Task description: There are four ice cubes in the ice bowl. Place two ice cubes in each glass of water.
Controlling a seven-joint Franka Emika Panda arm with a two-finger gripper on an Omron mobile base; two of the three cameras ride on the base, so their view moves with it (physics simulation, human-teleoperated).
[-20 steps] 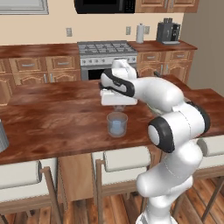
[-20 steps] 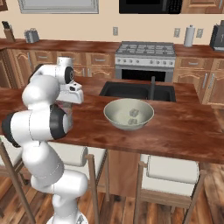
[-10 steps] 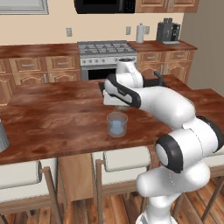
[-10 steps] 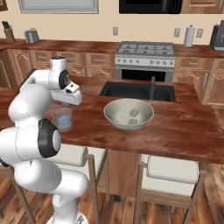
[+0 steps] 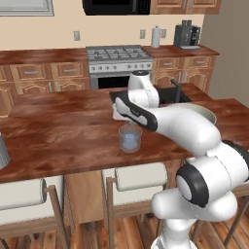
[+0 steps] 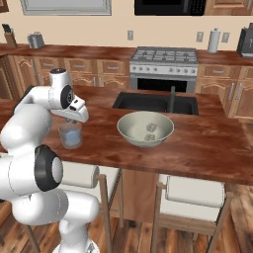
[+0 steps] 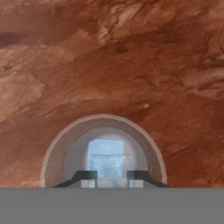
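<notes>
Blue-tinted short glass of water (image 5: 130, 138) sits under the gripper (image 7: 111, 176), whose jaws are empty above one of the ice cubes (image 7: 106, 159) in the glass at six o'clock in the hand view, while two cubes, I judge, wait in the ice bowl (image 6: 129, 133), so two drops remain.

Left base cam: behind the arm on its left, looking forward and down across the wooden island counter (image 5: 58, 131), stove at upper centre, arm at lower right. Right base cam: same, from the right, arm at lower left. Both share the counter and short glass (image 5: 130, 137) (image 6: 70, 135). Hand cam: close, straight down into that glass (image 7: 103, 151), low in frame.
</notes>
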